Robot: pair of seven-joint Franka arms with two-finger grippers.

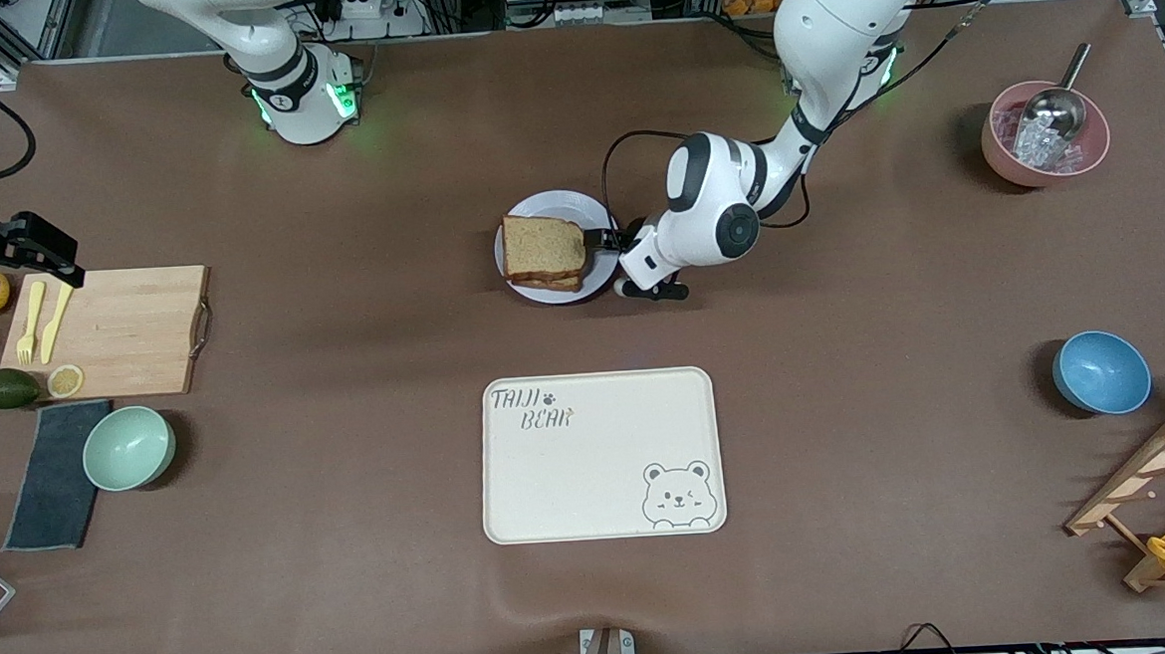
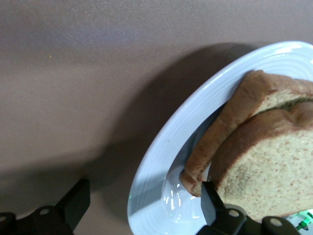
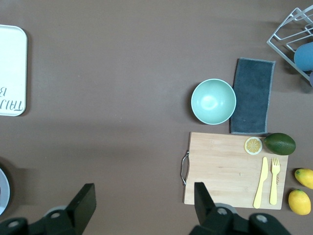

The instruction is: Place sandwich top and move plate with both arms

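Left gripper sits low with its fingers spread either side of the plate rim. The sandwich top lies on the stack there. Right gripper, fingers apart, hangs over the cutting board end of the table.

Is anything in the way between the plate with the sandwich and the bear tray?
Nothing visible. The plate sits farther from the front camera than the bear tray, and only bare brown table lies between them. The left gripper is already at the plate's rim, fingers open around it.
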